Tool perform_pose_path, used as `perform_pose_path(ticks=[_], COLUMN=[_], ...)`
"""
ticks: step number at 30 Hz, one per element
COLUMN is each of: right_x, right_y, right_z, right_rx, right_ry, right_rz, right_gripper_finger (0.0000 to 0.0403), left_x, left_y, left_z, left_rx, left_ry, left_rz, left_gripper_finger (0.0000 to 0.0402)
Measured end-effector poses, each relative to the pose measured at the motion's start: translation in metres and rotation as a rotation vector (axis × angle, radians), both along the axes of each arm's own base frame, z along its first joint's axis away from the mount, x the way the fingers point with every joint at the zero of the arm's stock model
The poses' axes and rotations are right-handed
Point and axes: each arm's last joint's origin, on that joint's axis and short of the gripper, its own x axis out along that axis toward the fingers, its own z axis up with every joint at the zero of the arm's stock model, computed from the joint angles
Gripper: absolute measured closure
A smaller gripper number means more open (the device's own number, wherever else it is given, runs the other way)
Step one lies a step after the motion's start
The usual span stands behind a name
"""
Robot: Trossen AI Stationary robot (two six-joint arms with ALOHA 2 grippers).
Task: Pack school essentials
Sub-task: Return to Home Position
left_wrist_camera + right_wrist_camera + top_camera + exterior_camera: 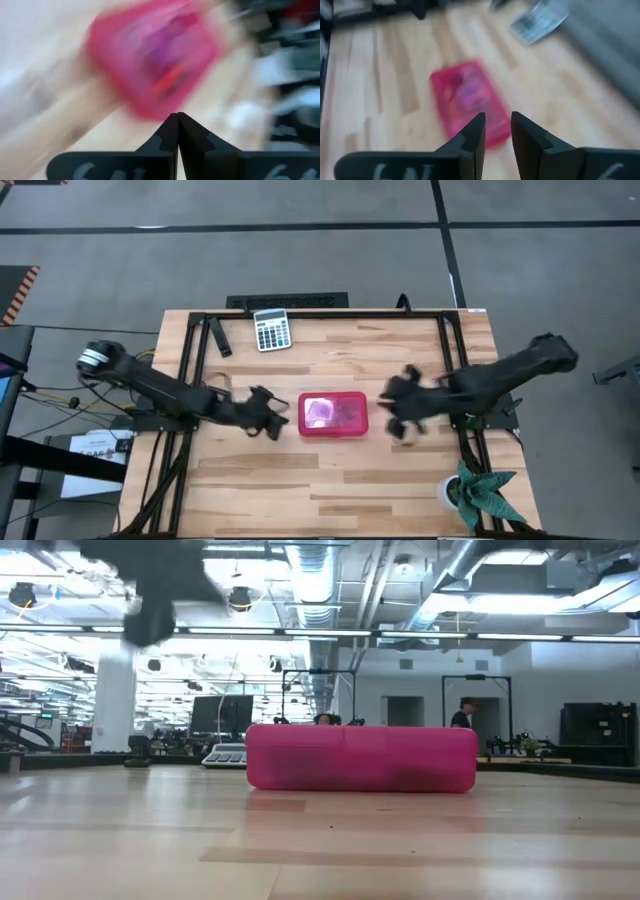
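1 red case (358, 426), lid shut, at centre of table (330, 480), long axis running left-right betw the 2 arms. School essentials (322, 412) inside it show only as a pale blur thru the lid; can't count them or tell which way they point. Left gripper (272, 423) just beside the case's left end, fingers together. Right gripper (398, 420) near its right end, fingers slightly apart. 1 calculator (272, 330) at the far edge, keys unreadable. 1 plant (485, 495) at the near right corner.

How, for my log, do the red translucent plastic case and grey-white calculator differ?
The red translucent plastic case lies between the left end effector and right end effector; the grey-white calculator lies apart near an edge. The case is larger than the calculator. Both lie flat, untouched.
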Motion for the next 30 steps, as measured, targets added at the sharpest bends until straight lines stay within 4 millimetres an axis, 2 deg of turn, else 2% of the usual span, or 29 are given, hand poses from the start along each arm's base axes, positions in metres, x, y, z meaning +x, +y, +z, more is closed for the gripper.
perform_pose_path(ticks=[3, 6, 8, 12, 15, 18, 21, 24, 27, 30], right_x=[-0.046, -0.086, -0.104, -0.136, -0.155, -0.166, -0.167, -0.157, -0.143, -0.13], right_y=[-0.002, -0.007, -0.01, -0.021, -0.034, -0.043, -0.042, -0.03, -0.013, -0.004], right_z=[0.032, 0.043, 0.038, 0.02, 0.008, -0.007, -0.02, -0.032, -0.041, -0.039], right_rx=[-0.088, -0.178, -0.217, -0.213, -0.177, -0.116, -0.037, 0.04, 0.109, 0.126], right_ry=[-0.158, -0.272, -0.324, -0.406, -0.497, -0.583, -0.692, -0.795, -0.869, -0.952], right_rz=[-0.015, -0.042, -0.044, -0.026, -0.081, -0.14, -0.179, -0.19, -0.068, -0.014], right_gripper_finger=[0.0301, 0.0301, 0.0301, 0.0301, 0.0301, 0.0301, 0.0301, 0.0301, 0.0301, 0.0301], left_x=[-0.021, -0.054, -0.077, -0.122, -0.152, -0.174, -0.184, -0.181, -0.173, -0.169], left_y=[0.007, 0.017, 0.025, 0.042, 0.052, 0.059, 0.061, 0.06, 0.057, 0.054], left_z=[0.048, 0.086, 0.101, 0.125, 0.133, 0.13, 0.118, 0.095, 0.07, 0.052], left_rx=[0.129, 0.337, 0.48, 0.512, 0.539, 0.535, 0.519, 0.483, 0.428, 0.385], left_ry=[-0.219, -0.38, -0.426, -0.575, -0.657, -0.688, -0.724, -0.747, -0.798, -0.858], left_rz=[-0.092, -0.171, -0.21, -0.088, -0.068, -0.066, -0.069, -0.058, -0.073, -0.09], left_gripper_finger=[0.0401, 0.0401, 0.0402, 0.0401, 0.0401, 0.0401, 0.0401, 0.0401, 0.0401, 0.0402])
